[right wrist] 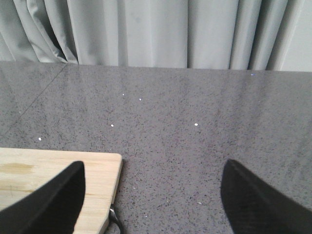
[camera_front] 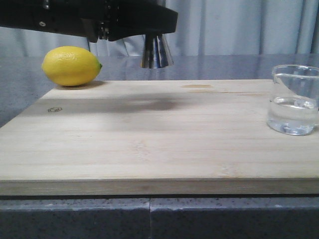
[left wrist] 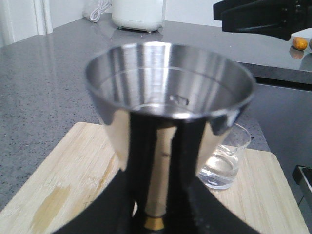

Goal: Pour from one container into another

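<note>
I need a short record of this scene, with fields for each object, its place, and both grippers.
jigger: shiny steel hourglass jigger, lifted above the board, held by left gripper
beaker: small clear glass beaker, with clear liquid, on board's right side
lemon: yellow lemon, at board's far left corner
board: pale wooden cutting board
right gripper: open, empty, over grey counter

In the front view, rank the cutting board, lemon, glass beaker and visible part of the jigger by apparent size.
1. Cutting board, by far the largest.
2. Glass beaker, cut by the frame edge.
3. Lemon.
4. Jigger, only its lower cone shows under the left gripper.
</note>
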You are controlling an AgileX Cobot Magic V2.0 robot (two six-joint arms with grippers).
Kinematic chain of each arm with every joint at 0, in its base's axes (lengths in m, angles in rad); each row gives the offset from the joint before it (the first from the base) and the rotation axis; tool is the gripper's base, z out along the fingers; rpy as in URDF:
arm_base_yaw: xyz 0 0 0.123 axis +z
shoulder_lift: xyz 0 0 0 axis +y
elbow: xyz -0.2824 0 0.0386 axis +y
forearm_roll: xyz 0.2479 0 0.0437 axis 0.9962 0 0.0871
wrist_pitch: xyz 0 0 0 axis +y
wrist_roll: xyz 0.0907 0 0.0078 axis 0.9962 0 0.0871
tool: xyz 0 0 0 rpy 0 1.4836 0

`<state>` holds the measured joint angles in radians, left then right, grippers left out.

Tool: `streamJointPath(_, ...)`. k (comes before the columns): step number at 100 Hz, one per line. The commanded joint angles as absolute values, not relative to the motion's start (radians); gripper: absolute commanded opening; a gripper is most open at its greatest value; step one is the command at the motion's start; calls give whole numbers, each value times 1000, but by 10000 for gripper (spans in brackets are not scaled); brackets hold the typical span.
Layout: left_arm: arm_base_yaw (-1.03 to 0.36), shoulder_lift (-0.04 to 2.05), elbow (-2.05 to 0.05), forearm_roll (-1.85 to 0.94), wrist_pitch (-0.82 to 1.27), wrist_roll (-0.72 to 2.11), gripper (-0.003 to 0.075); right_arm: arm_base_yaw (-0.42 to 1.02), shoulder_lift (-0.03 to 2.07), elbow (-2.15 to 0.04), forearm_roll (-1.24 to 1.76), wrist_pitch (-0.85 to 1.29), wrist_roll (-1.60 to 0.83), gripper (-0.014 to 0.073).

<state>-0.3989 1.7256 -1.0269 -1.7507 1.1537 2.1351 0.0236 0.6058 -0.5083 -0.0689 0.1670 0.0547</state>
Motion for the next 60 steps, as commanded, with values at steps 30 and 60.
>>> streamJointPath(30,-407,1670,-1057,-1813,1224,2123,-19,27,377,-465,17,284,51,500)
streamJointPath(60,-407,1670,-1057,-1813,1224,2123,-19,27,293,-406,86,410,-118,500)
